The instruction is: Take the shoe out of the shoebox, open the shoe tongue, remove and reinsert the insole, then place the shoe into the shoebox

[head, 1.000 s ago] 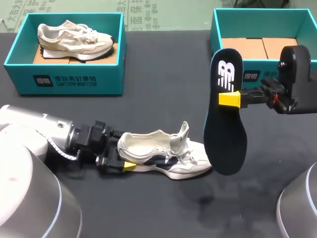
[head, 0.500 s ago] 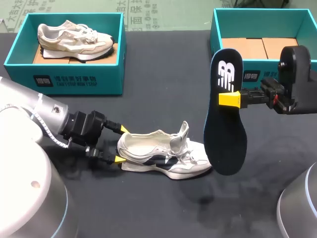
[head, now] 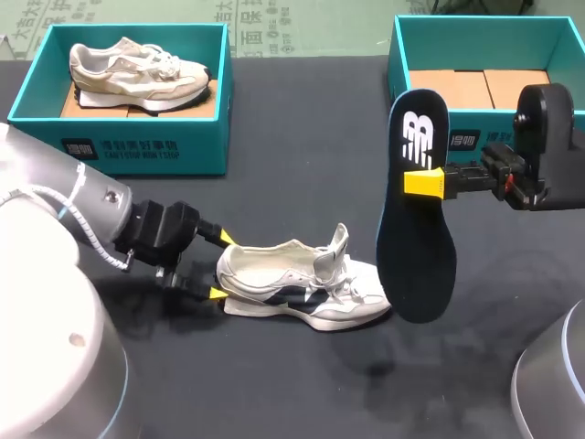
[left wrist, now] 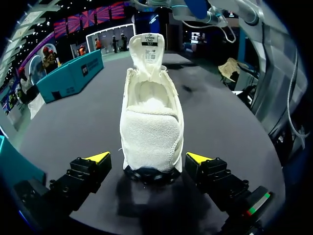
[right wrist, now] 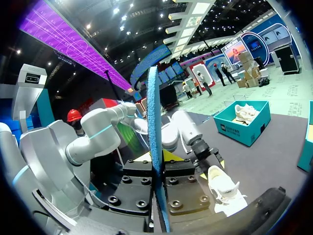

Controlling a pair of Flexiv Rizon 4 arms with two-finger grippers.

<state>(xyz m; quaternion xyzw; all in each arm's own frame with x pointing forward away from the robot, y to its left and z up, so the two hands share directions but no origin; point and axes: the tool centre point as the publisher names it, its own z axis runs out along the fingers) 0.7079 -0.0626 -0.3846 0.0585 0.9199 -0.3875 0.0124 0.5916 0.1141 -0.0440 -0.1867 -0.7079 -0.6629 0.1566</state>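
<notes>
A white shoe (head: pixel 302 288) lies on its sole on the black table, tongue pulled up and toe pointing right. My left gripper (head: pixel 219 266) is open at its heel (left wrist: pixel 151 132), one yellow tip on each side and neither touching it. My right gripper (head: pixel 423 181) is shut on a dark blue insole (head: pixel 416 247), which hangs upright in the air just right of the toe. In the right wrist view the insole (right wrist: pixel 155 147) stands edge-on between the fingers of that gripper (right wrist: pixel 157 166), with the shoe (right wrist: pixel 222 188) on the table below.
A teal shoebox (head: pixel 119 137) at the back left holds a second, beige shoe (head: pixel 137 69). Another teal shoebox (head: pixel 457 137) at the back right shows only its cardboard floor. Black tabletop runs along the front.
My left gripper has drawn back a little from the shoe's heel and turned, so both yellow tips now show. The right arm and the insole have not moved.
</notes>
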